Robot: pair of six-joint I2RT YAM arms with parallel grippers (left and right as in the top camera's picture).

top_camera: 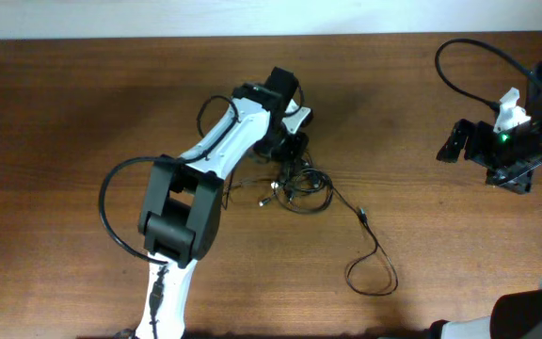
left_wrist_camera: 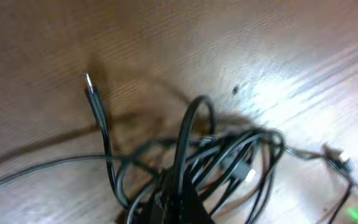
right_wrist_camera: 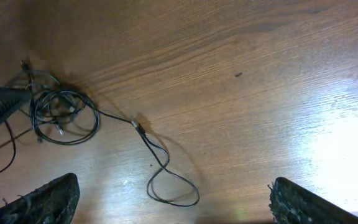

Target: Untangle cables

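Cables lay in a tight knot near the middle of the wooden table, with one long strand running out toward the near right, passing a small plug and ending in a slack loop flat on the wood. The left gripper hung directly over the far edge of the knot, touching or nearly touching it. Its wrist view showed the knot close up, with one strand arching up toward the camera and another plug end sticking out to the left, and the fingers themselves, dark and blurred, were shut. The right gripper sat far to the right, well apart from the cables, holding nothing. In its wrist view its fingers stood wide apart over bare wood.
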